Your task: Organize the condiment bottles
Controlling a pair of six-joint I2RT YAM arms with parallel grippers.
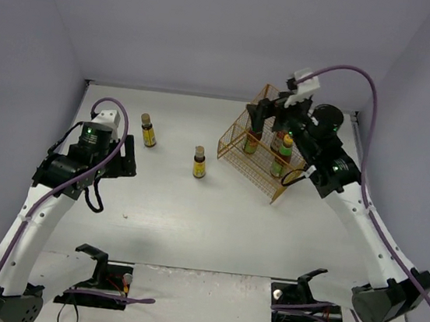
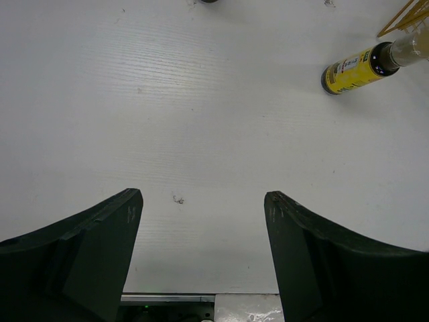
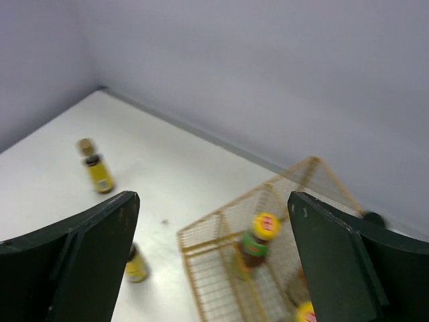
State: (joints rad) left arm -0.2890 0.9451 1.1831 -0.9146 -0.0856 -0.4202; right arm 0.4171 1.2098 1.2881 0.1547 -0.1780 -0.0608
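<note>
Two short yellow-label bottles stand on the white table, one at the back left (image 1: 149, 131) and one near the middle (image 1: 199, 162). A gold wire basket (image 1: 236, 149) holds two dark bottles with orange-yellow caps (image 1: 252, 140) (image 1: 282, 154); a third bottle between them is mostly hidden by the arm. My right gripper (image 1: 267, 120) hovers open and empty above the basket; its wrist view shows the basket rim (image 3: 221, 221), a capped bottle (image 3: 258, 238) and both yellow-label bottles (image 3: 98, 168) (image 3: 136, 265). My left gripper (image 1: 130, 158) is open and empty (image 2: 203, 201); the middle bottle (image 2: 355, 69) lies ahead to its right.
Grey walls enclose the table on the left, back and right. Two black arm bases sit at the near edge (image 1: 98, 280) (image 1: 304, 301). A corner of the basket (image 2: 405, 17) shows at the top right of the left wrist view.
</note>
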